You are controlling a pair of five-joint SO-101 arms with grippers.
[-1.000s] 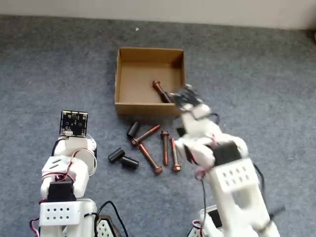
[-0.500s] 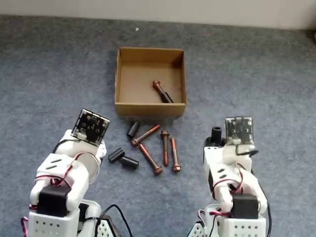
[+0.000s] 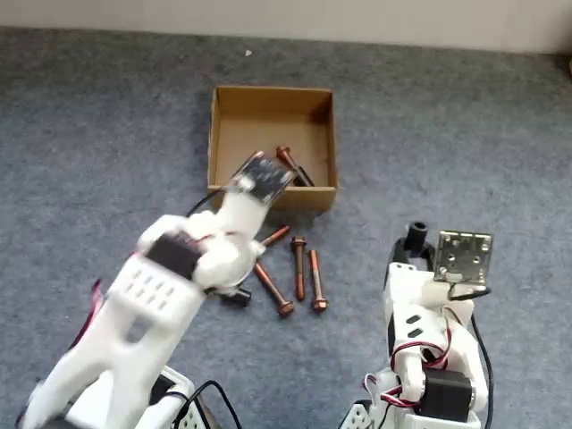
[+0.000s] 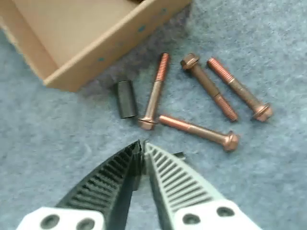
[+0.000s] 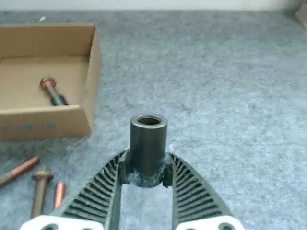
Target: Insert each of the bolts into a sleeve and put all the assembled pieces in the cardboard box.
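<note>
My left gripper [image 4: 142, 145] hangs shut and empty over the carpet, just short of several copper bolts [image 4: 199, 130] and a black sleeve [image 4: 125, 98] lying in front of the cardboard box [image 4: 96, 48]. In the high view the left arm [image 3: 210, 250] stretches over the loose parts, covering some of them. Four bolts [image 3: 299, 266] and one sleeve [image 3: 237, 297] show beside it. My right gripper [image 5: 147, 168] is shut on an upright black sleeve [image 5: 149, 139], held to the right of the bolts [image 3: 416, 238]. One assembled bolt [image 5: 53, 93] lies in the box [image 3: 228, 192].
Grey carpet [image 3: 465, 134] spreads open to the right of and beyond the box. The box walls [image 5: 93, 62] stand between the loose bolts and the box floor. A pale wall edge runs along the far side.
The right arm drew back from the box to the right, a sleeve upright in its grip. The left arm swung forward from its rest over the sleeves and bolts.
</note>
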